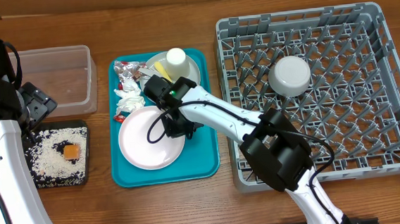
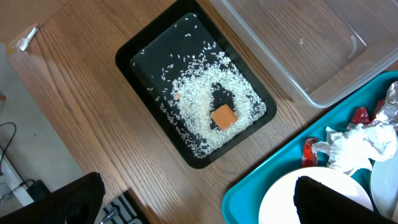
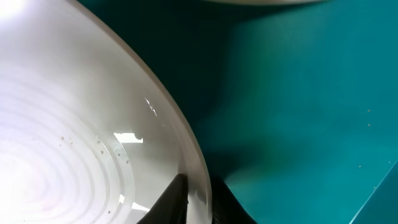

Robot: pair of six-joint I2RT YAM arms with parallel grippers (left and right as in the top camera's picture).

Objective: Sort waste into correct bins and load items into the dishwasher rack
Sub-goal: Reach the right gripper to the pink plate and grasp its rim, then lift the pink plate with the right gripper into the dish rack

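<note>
Right gripper (image 3: 198,202) is clamped on the rim of the pale pinkish-white round plate (image 3: 74,124), one fingertip inside and one outside. Plate sits on the large teal plastic serving tray (image 1: 202,165), in its near-left part. Right arm slants in over the teal tray's right edge, wrist angled down. Left gripper (image 2: 199,202) hangs wide open, holding nothing, just left of the teal tray, above the shallow black rectangular tray (image 2: 134,56) of white rice grains (image 2: 193,93).

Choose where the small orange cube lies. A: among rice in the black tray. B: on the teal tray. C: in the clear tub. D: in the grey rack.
A: the orange cube sits amid the rice in the black tray.
</note>
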